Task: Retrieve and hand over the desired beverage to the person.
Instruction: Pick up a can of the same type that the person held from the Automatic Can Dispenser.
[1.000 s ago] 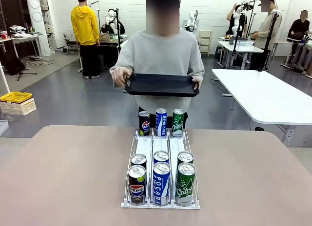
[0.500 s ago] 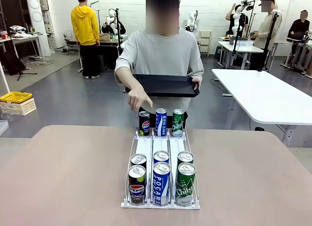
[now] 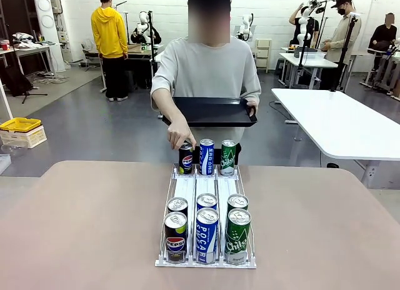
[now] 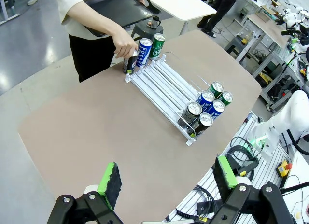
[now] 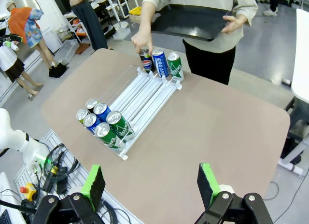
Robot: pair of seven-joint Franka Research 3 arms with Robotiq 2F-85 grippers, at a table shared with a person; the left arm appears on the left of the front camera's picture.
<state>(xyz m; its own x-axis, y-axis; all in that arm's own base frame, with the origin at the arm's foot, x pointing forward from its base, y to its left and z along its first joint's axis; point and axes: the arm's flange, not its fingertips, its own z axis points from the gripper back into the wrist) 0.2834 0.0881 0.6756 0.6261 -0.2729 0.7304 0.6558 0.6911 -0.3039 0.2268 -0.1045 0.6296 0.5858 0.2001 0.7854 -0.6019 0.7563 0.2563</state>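
The person [image 3: 206,71], in a light grey sweatshirt, stands at the far side of the table. One hand holds a black tray [image 3: 215,112]; the other hand [image 3: 180,137] rests on top of the far black Pepsi can [image 3: 185,160]. Beside that can stand a blue Pocari can [image 3: 206,156] and a green can [image 3: 228,157]. Several more cans of the same three kinds [image 3: 207,235] fill the near end of the white rack [image 3: 185,189]. My left gripper [image 4: 168,175] is open and hangs high above the near table corner. My right gripper [image 5: 151,183] is open too, well clear of the rack [image 5: 145,96].
The rack lies along the middle of the brown table [image 3: 87,227], with bare tabletop on both sides. A white table [image 3: 337,124] stands at the back right. Other people and a yellow crate [image 3: 20,124] are farther off in the room.
The person took one hand off the tray, reached down and put it on the far Pepsi can. The tray is now held one-handed. Cans and rack have not moved.
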